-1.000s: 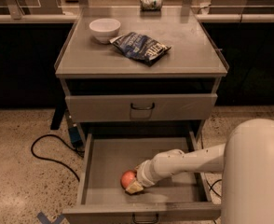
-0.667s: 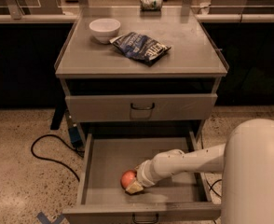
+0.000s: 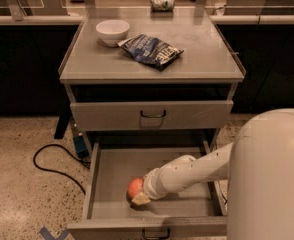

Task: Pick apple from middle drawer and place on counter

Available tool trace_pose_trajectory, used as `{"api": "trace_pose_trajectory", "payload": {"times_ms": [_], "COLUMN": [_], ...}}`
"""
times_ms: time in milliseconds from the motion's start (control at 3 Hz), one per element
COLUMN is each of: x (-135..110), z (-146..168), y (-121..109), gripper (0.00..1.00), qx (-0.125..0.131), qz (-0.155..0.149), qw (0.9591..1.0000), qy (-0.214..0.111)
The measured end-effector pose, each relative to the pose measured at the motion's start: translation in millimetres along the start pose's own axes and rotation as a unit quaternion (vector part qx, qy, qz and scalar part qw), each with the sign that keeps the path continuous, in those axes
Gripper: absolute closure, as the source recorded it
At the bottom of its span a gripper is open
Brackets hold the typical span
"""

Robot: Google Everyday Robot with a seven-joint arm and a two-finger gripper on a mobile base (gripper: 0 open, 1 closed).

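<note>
The apple (image 3: 134, 186), small, round and red, lies on the floor of the open middle drawer (image 3: 111, 170), left of centre and towards its front. My gripper (image 3: 139, 195) reaches into the drawer from the right on its white arm (image 3: 192, 171) and sits right against the apple's right and lower side, covering part of it. The counter (image 3: 202, 59), the flat grey cabinet top, is above the drawers.
On the counter stand a white bowl (image 3: 112, 31) at the back left and a dark blue chip bag (image 3: 152, 50) in the middle. A can (image 3: 162, 3) lies on the ledge behind. The drawer above (image 3: 152, 115) is closed. A black cable (image 3: 52, 159) runs on the floor at left.
</note>
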State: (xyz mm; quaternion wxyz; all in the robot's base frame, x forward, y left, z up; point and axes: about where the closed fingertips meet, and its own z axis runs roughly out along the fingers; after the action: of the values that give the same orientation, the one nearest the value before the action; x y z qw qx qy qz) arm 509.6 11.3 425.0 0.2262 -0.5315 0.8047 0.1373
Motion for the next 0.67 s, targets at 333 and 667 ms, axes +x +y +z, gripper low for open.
{"api": "trace_pose_trajectory", "payload": {"times_ms": [333,667], "x": [-14,-5], "z": [-36,-71], "y": [23,69], "gripper": [1.0,1.0], "qx": [0.012,-0.001], "qz": [0.018,0.024], "qw": [0.9994,0.995], "qy": [0.029,0.097]}}
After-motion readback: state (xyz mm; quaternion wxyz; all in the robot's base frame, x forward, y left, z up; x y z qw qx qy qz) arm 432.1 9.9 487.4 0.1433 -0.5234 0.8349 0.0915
